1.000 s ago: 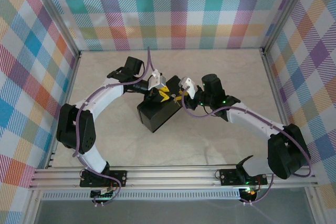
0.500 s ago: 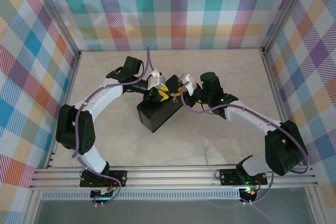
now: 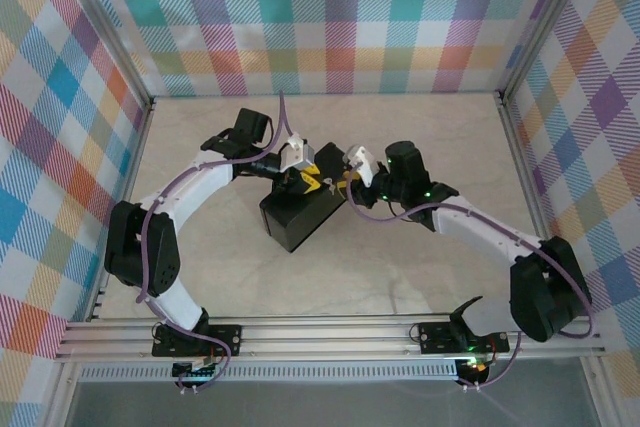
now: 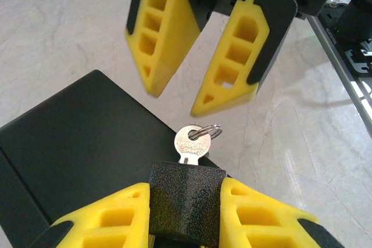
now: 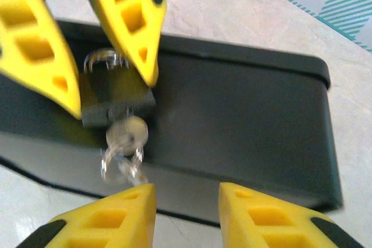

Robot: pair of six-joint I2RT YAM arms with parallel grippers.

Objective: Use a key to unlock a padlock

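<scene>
Near black box point(image 4: 75, 137), padlock point(image 4: 186, 201), key point(image 4: 193, 142) inserted

Left arm point(image 3: 195, 187) and right arm point(image 3: 480, 232): white links, black joints, purple cables. Gripper fingers point(image 4: 160, 27): yellow hollow-celled wedges, black backing plates.

The padlock point(image 4: 187, 201) sits between the 2 left fingers point(image 4: 110, 225), over the box point(image 4: 75, 137) on the counter point(image 4: 70, 33). The key point(image 4: 193, 142) sticks out of it toward the right fingers point(image 4: 160, 33), near but apart.
</scene>
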